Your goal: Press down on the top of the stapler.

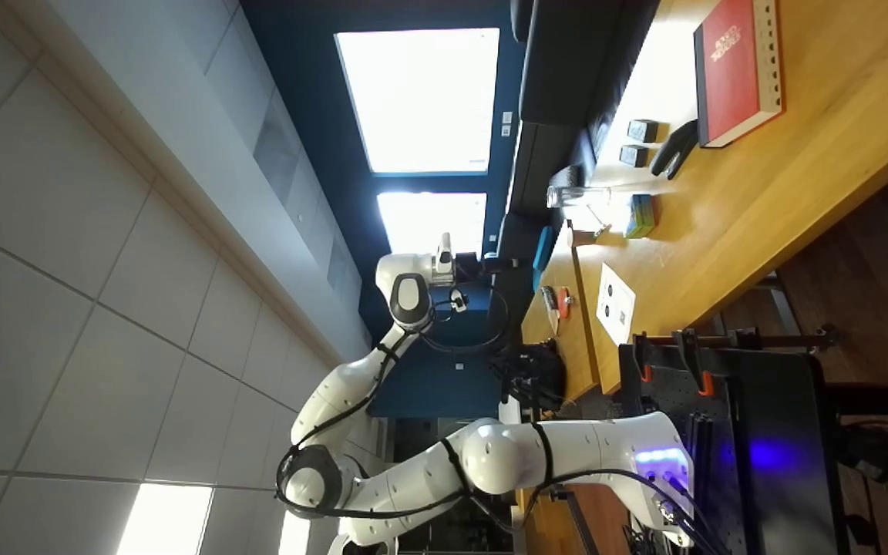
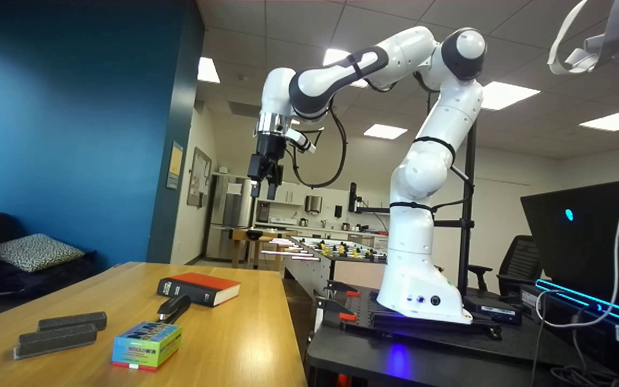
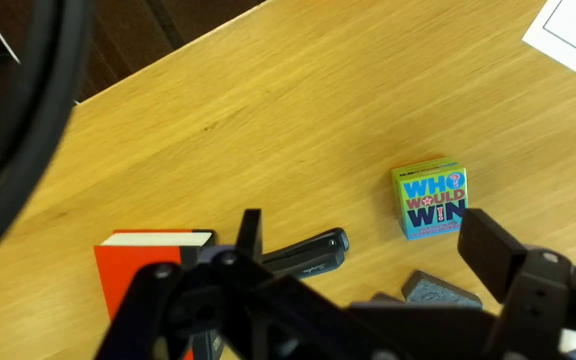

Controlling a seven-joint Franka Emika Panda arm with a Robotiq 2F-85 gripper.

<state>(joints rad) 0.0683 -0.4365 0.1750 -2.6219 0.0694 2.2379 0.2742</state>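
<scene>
In an exterior view the stapler (image 2: 174,308) sits on the wooden counter (image 2: 256,333), roughly midway between the two long edges. It's lined up between a thick book (image 2: 199,288), which is closer to the far edge, and a colorful little box (image 2: 146,344), farther from that edge. The gripper (image 2: 264,190) hangs way above counter height with a gap between its tips, nothing held. So no pressing going on; imo this is the approach step, pretty early in it.

In an exterior view where the picture lies on its side, the stapler is just beside the book (can't tell if they touch) and well in from the long edge with the floor (image 1: 868,258) beyond it. Two dark blocks (image 1: 634,156) sit near it, toward the opposite long edge. The stapler's end toward the box looks split, so my guess is that's the mouth and it's resting on its base.

Wrist view: the fingers (image 3: 488,250) are wide apart. The stapler's box-side end shows between them, the rest is hidden behind the finger by the book, and the counter's edge is well away from it. Next I'd bring the fingers together into one blunt tip, center that over the stapler's top near the mouth, then go straight down. Main risk imo is clipping the book, or landing off-center and tipping the stapler.
</scene>
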